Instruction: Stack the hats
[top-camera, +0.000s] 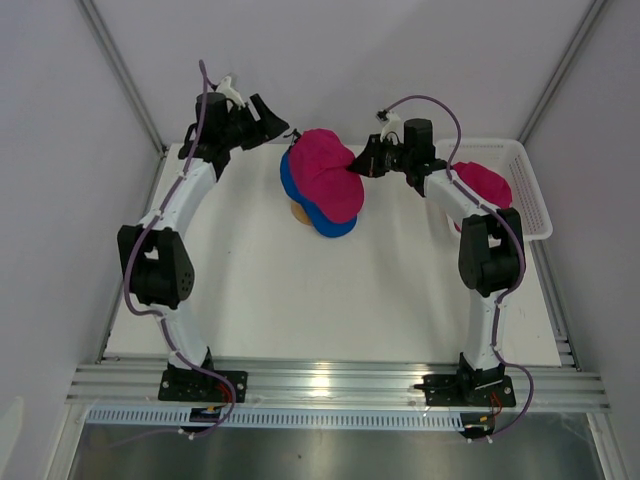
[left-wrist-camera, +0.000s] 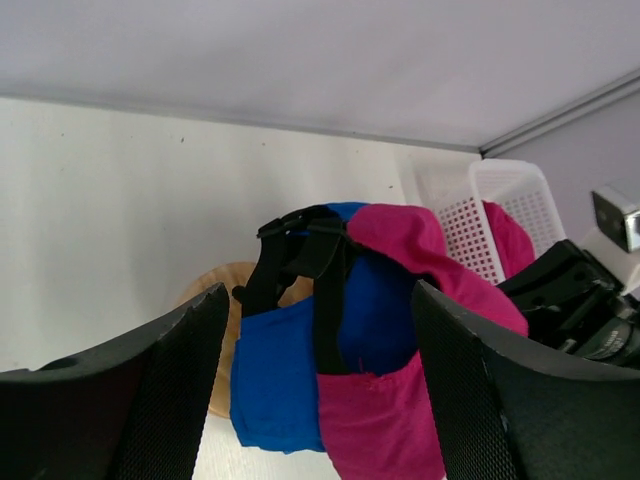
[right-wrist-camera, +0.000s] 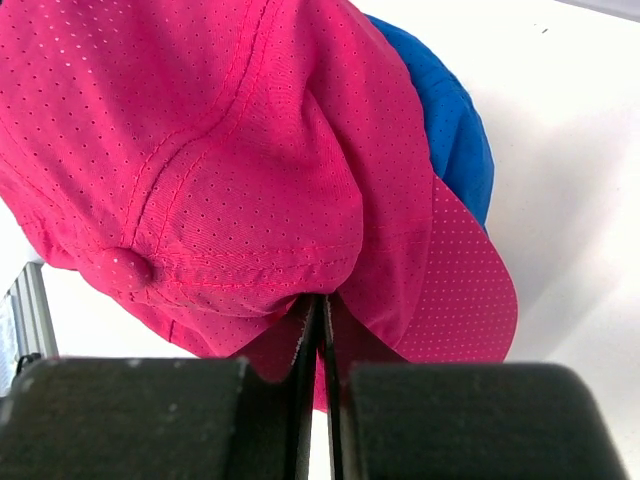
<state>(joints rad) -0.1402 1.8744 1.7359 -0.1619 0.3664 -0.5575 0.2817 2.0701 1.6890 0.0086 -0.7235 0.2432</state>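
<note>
A magenta-pink hat lies over a royal blue hat on the tan wooden stand at the back middle of the table. My right gripper is shut on the pink hat's edge; in the right wrist view the fabric is pinched between the closed fingers, with the blue hat behind. My left gripper is open and empty just behind-left of the stack; its view shows the backs of the blue hat and the pink hat with black straps. A second pink hat lies in the white basket.
The white mesh basket stands at the back right, also in the left wrist view. The white table ends at a metal rail along the near edge. Grey walls and frame posts close in the back and sides.
</note>
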